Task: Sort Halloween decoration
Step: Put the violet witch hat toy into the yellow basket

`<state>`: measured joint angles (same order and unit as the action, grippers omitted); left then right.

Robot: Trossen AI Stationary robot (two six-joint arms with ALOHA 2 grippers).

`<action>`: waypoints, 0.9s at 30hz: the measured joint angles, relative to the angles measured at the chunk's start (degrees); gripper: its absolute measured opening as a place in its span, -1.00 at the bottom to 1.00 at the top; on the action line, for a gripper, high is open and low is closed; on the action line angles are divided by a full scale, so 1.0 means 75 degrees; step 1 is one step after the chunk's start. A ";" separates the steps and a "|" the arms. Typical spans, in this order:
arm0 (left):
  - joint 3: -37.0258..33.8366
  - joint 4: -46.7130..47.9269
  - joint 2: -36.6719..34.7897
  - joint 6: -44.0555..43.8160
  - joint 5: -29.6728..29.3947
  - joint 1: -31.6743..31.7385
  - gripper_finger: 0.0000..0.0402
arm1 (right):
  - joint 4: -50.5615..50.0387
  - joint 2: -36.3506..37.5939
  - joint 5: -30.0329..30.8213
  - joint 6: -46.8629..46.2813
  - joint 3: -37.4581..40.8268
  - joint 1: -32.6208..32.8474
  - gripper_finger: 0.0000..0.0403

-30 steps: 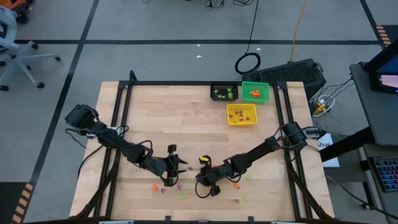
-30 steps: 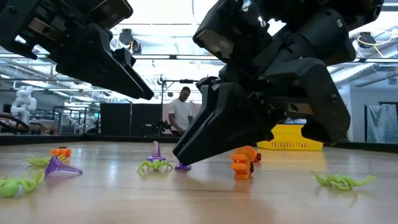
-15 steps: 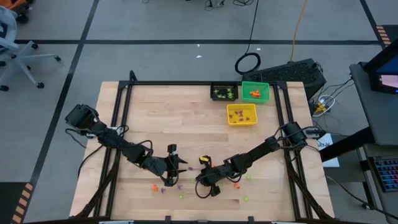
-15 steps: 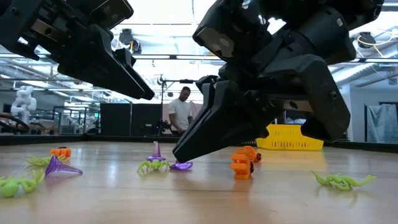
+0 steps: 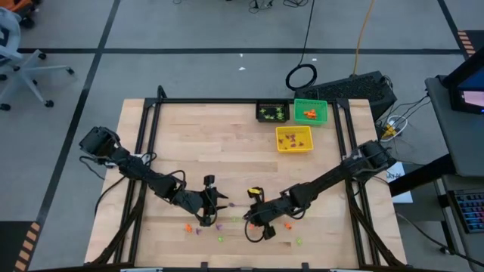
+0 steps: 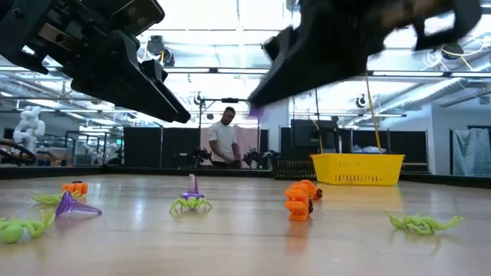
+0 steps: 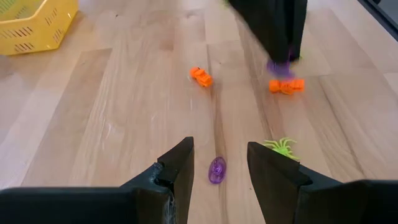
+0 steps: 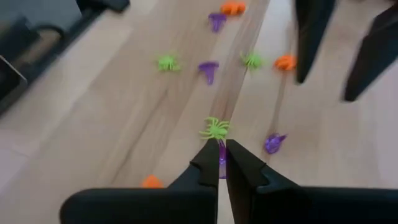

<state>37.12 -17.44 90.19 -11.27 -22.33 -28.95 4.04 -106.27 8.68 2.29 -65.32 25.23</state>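
Tiny orange, purple and light-green trinkets lie scattered on the wooden table near its front edge (image 5: 227, 230); they also show in the low view (image 6: 299, 201). My right gripper (image 8: 221, 146) is shut on a purple trinket and raised above the table (image 6: 261, 100). My left gripper (image 7: 217, 158) is open, low over the table to its left (image 5: 208, 211). Its fingers stand on either side of another purple trinket (image 7: 217, 169) that lies on the wood, without touching it. My right gripper pinches a small purple trinket (image 8: 221, 160) between its two fingertips. The fingers slant down toward the table. The trinket is lifted clear of the wood; it shows at the fingertips in the low view (image 6: 255, 112).
Three square bins stand at the far right: black (image 5: 272, 112), green (image 5: 310, 111) and yellow (image 5: 294, 139). An orange trinket (image 7: 286, 86) and a green spider (image 7: 281, 147) lie close to the grippers. A person (image 6: 225, 138) stands in the room behind the table.
My right gripper has risen from the table and gone a little toward the right edge, taking the purple trinket with it. The trinket lay on the wood under the fingertips before and is now lifted clear.
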 joint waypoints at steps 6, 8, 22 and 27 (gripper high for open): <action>0.0000 -0.0245 0.0000 -0.0041 -0.0001 0.0000 -0.24 | -0.1018 0.1057 0.0003 -0.0486 0.0056 0.0103 -1.00; 0.0003 -0.0409 0.0000 -0.0044 0.0000 0.0000 -0.24 | -0.1200 0.1454 -0.0076 -0.0748 0.0254 0.0179 -1.00; 0.0006 -0.0748 0.0000 -0.0041 -0.0356 0.0029 -0.24 | -0.1148 0.3715 0.3323 -0.2653 0.2491 0.1379 -1.00; 0.0006 -0.0827 0.0000 -0.0049 -0.0398 0.0029 -0.24 | -0.0857 0.4001 0.3705 -0.2377 0.2816 0.1408 -1.00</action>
<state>37.17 -23.64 90.19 -11.63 -25.31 -28.73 -2.38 -76.27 36.46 -15.54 -44.20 35.79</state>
